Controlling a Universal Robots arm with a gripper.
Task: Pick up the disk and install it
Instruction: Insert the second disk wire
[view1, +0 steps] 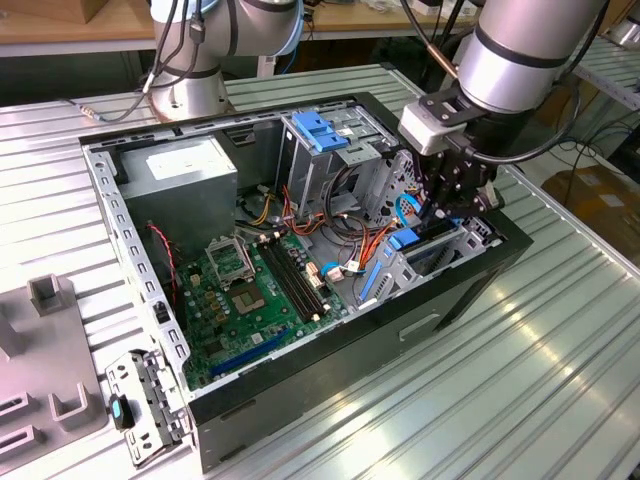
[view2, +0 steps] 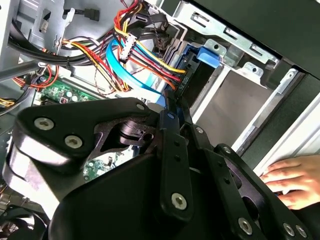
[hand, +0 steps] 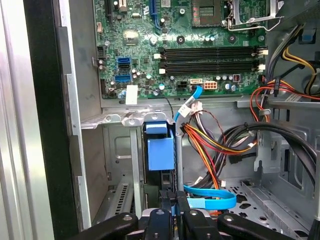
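The disk (view1: 407, 239) stands on edge in the low drive bay at the exterior view's right end of the open computer case (view1: 470, 290). Its blue carrier frame (hand: 160, 150) shows end-on in the first wrist view, and its blue tab (view2: 210, 54) shows in the second wrist view. My gripper (view1: 447, 212) hangs straight over that bay. Its two black fingers are drawn close together on the disk's thin upper edge, as my gripper (hand: 175, 206) (view2: 175, 102) appears in both wrist views. Most of the drive's body is hidden inside the bay.
Red, yellow and orange wires (hand: 215, 142) and a blue ribbon cable (hand: 210, 200) lie right beside the bay. The tall grey cage with a blue top (view1: 325, 135), the power supply box (view1: 185, 170) and the motherboard (view1: 250, 300) share the case. A person's hand (view2: 295, 185) rests outside the case wall.
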